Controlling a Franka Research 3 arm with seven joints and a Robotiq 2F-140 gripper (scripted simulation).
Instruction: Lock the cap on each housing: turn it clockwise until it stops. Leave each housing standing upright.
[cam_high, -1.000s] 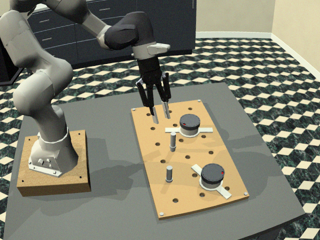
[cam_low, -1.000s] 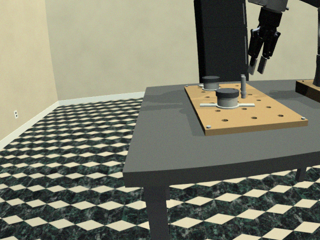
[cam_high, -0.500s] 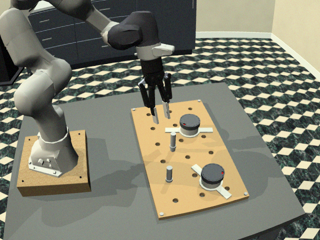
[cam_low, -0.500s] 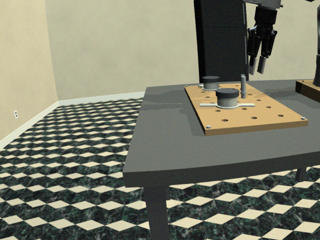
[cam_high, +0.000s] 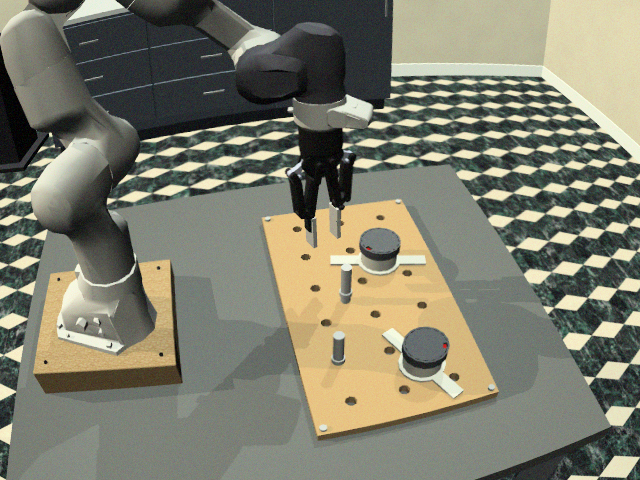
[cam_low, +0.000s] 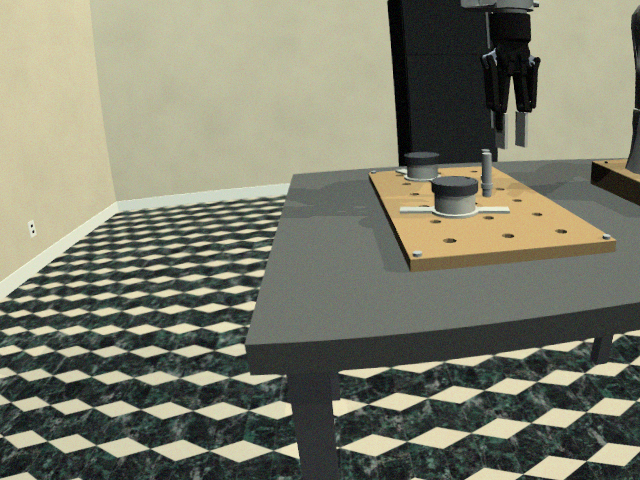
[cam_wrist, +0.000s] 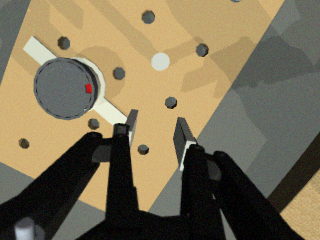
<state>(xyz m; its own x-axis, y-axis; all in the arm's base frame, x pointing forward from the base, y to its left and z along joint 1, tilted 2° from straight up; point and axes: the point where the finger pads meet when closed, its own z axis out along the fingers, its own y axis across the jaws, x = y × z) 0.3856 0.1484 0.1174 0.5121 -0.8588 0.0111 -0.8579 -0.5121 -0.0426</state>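
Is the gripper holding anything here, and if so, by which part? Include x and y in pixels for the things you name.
Nothing is held: the gripper (cam_high: 324, 233) (cam_low: 511, 145) (cam_wrist: 156, 124) stands partly open above the wooden board (cam_high: 356, 374) (cam_low: 511, 253) (cam_wrist: 162, 30), with no object between its fingers.

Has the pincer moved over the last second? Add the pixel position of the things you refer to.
Yes: in the top view, the pincer (cam_high: 325, 227) (cam_low: 512, 135) (cam_wrist: 156, 124) has straightened, its upper part swinging right, toward the drawer cabinet's (cam_high: 364, 62) right edge.
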